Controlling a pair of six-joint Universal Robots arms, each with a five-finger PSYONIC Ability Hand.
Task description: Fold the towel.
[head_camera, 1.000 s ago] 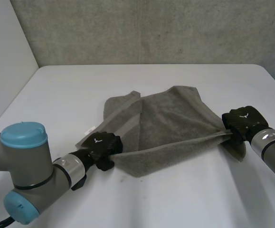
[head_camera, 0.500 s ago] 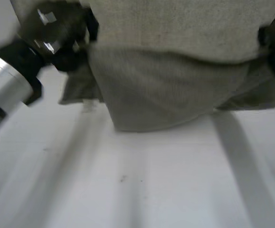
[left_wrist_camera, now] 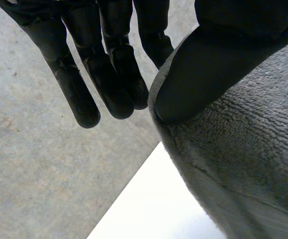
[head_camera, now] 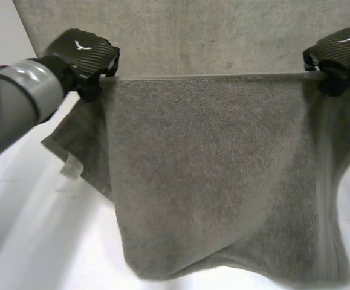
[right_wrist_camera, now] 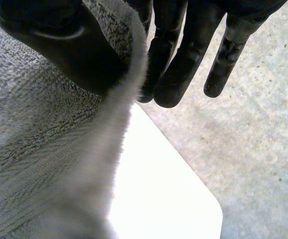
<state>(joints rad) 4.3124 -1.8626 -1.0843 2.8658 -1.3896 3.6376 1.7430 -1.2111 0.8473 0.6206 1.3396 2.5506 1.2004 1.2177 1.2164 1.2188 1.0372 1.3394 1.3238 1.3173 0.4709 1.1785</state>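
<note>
Towel point(head_camera: 211, 175) raised — L hand point(head_camera: 84, 53), R hand point(head_camera: 342, 51) high, pinching edge in from corners.

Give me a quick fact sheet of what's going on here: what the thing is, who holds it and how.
Item: grey towel, hanging spread above the white table
Left hand: pinches the top edge, in from the corner, between thumb and straight fingers
Right hand: pinches the top edge farther along, in from the corner, the same way
Top edge: stretched taut between the hands, about level
Label: small white tag on the towel's side nearer the left hand
</note>
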